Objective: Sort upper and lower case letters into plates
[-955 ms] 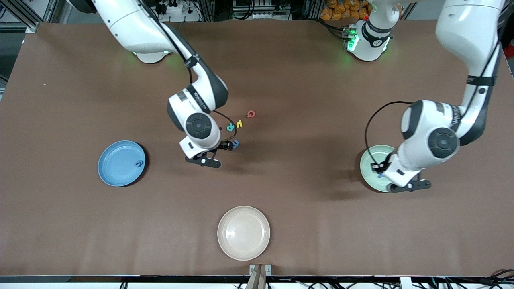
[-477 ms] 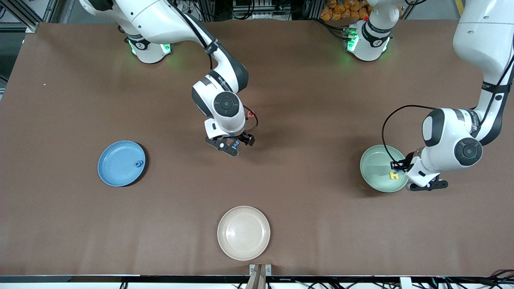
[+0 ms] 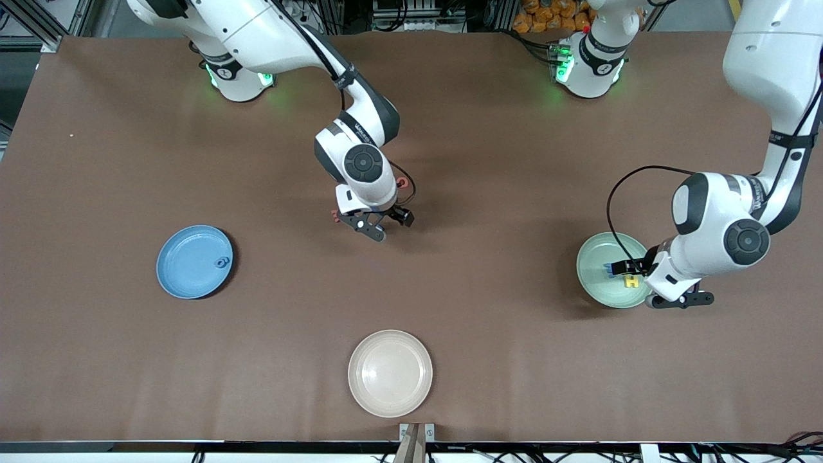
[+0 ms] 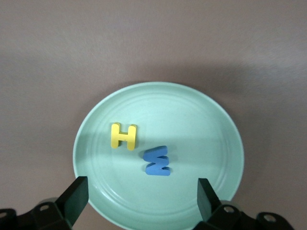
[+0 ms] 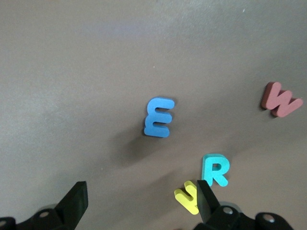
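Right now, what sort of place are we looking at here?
Probably a robotics lab bench. Two white robot arms stand at a brown table, the left pincer open over a mint plate holding toy letters, the right pincer open over loose letters. Cables and metal framing line the table's edge.

A yellow H (image 4: 123,136) and blue W (image 4: 157,161) lie in the mint-green plate (image 4: 211,124); blue m (image 5: 159,117), teal R (image 5: 215,170), dull-red w (image 5: 281,99) on the brown bench (image 3: 514,360)
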{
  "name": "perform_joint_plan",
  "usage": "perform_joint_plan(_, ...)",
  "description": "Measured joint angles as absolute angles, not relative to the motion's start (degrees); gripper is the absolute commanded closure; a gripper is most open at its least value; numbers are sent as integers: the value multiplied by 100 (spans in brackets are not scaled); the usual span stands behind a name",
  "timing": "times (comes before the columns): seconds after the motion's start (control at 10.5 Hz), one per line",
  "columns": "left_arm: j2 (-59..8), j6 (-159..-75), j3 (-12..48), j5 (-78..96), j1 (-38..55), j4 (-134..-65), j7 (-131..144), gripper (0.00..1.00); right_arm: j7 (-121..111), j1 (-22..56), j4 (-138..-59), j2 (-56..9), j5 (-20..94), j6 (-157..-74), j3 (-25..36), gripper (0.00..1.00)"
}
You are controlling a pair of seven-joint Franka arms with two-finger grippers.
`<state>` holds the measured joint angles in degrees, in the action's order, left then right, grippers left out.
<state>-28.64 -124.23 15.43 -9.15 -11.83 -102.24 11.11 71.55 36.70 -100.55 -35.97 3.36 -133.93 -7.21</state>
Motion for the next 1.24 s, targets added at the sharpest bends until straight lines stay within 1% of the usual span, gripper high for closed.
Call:
perform_joint_plan(0.29, -2227, -11634, 1857, -915, -1153, -10024, 1118, 0, 6751, 3668, -10119, -3678, 334, -13643, -876, 0)
perform_joint_plan(0.57, -1861, -11112, 2157, -915, -1137, -9839, 1167, 0, 5889, 3598, -10588, -3696, 334, -14318, -954, 0)
perform_joint_plan(0.95, -1392, -10715, 2457, -915, -1133, -9709, 1178, 0, 5545, 3570, -10726, -3669, 314, -14396, -992, 0)
perform_joint_plan(1.24, -1250, -10272, 2670, -915, -1130, -9452, 1353, 0, 5417, 3570, -10785, -3631, 310, -14395, -1006, 0)
